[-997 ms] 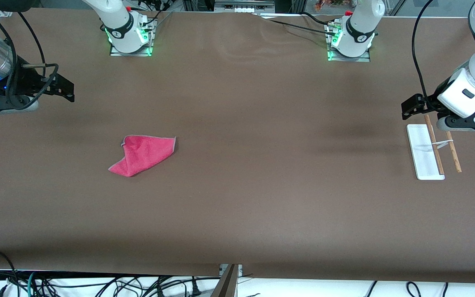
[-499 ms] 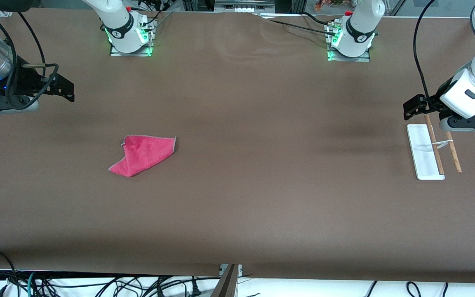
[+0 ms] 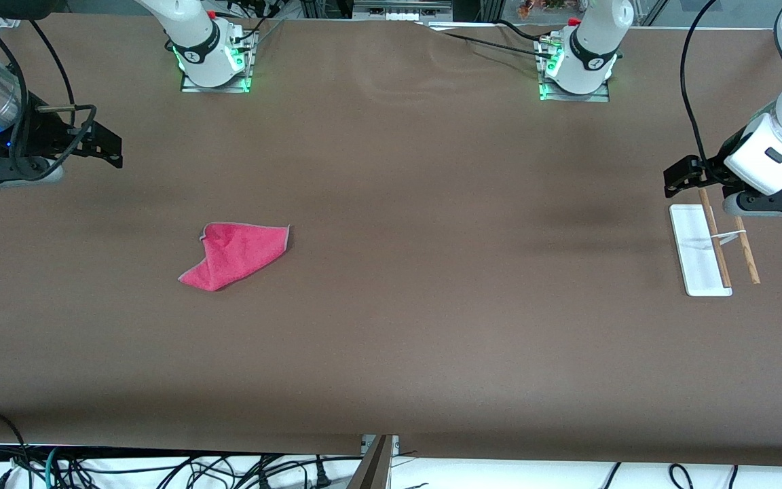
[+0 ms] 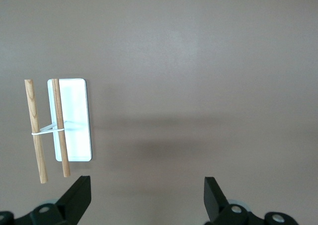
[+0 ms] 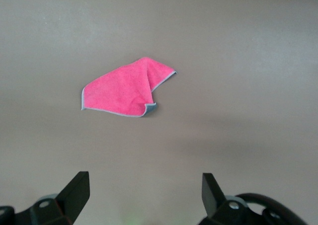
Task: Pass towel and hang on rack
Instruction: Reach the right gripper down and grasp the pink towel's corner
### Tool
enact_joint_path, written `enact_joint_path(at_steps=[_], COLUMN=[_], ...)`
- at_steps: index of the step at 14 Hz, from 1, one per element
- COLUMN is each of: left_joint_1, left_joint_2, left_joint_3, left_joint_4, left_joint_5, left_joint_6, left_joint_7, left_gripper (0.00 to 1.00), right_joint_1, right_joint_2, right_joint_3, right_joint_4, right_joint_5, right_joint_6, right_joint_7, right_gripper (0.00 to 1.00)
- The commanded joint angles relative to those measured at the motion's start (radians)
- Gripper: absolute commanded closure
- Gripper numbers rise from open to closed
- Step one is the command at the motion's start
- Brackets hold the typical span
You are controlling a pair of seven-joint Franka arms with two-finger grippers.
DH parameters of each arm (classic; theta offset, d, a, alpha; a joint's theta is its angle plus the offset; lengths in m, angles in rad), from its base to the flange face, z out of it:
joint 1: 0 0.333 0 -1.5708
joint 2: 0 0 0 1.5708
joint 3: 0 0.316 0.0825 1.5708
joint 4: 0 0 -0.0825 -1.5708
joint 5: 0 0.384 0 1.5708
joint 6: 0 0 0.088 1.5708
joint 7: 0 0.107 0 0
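Two robot arms work at a wide brown table (image 3: pixel 391 326). One pink towel (image 3: pixel 236 255) lies loosely folded and crumpled on the table toward the right arm's end, with a thin grey edge showing along its border. Nothing touches it and bare tabletop surrounds it.

One rack (image 3: pixel 700 251) sits at the left arm's end of the table, well apart from the towel. It has one flat white base, two thin wooden rods (image 3: pixel 714 238) and one thin white crosspiece (image 3: pixel 729 236) joining them. Nothing hangs on it.

The left gripper (image 3: pixel 677 178) hovers over the table just beside the rack's end that is farther from the front camera. In the left wrist view its two black fingers (image 4: pixel 75 199) stand wide apart with nothing between them, and the rack (image 4: pixel 72 118) shows just ahead.

The right gripper (image 3: pixel 102 146) hangs over the table at the right arm's end, well apart from the towel. In the right wrist view its fingers (image 5: pixel 74 191) are spread wide and hold nothing, with the towel (image 5: pixel 124 90) lying ahead on the table.

Black cables (image 3: pixel 160 468) run along the table edge nearest the front camera.
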Motion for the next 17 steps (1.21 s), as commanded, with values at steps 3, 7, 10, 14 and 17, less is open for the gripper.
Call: enact_joint_path(at_steps=[3,7,10,14,17], left_joint_1=[0.004,0.004,0.004,0.004,0.004], left_joint_2=[-0.025,-0.025,-0.025,-0.025,-0.025], left_joint_3=[-0.003,-0.003,-0.003,-0.003,-0.003], left_joint_4=[-0.025,-0.025,-0.025,-0.025,-0.025], left_joint_5=[0.012,0.012,0.012,0.012,0.012], left_joint_6=[0.009,0.008,0.008,0.006,0.006], left_joint_7=[0.001,0.001,0.001,0.001,0.001], left_gripper=[0.00,0.00,0.00,0.00,0.00], right_joint_1=[0.014,0.019,0.020,0.017,0.016], right_joint_2=[0.247,0.305,0.356,0.321,0.322], right_joint_3=[0.008,0.006,0.006,0.002,0.000], right_joint_4=[0.089,0.087,-0.002,-0.304,-0.411], right_joint_5=[0.054,0.036,0.044,0.039,0.039], right_joint_6=[0.042,0.049,0.139,0.429,0.550], right_joint_7=[-0.009,-0.001,0.011,0.011,0.011], right_gripper=[0.00,0.00,0.00,0.01,0.05])
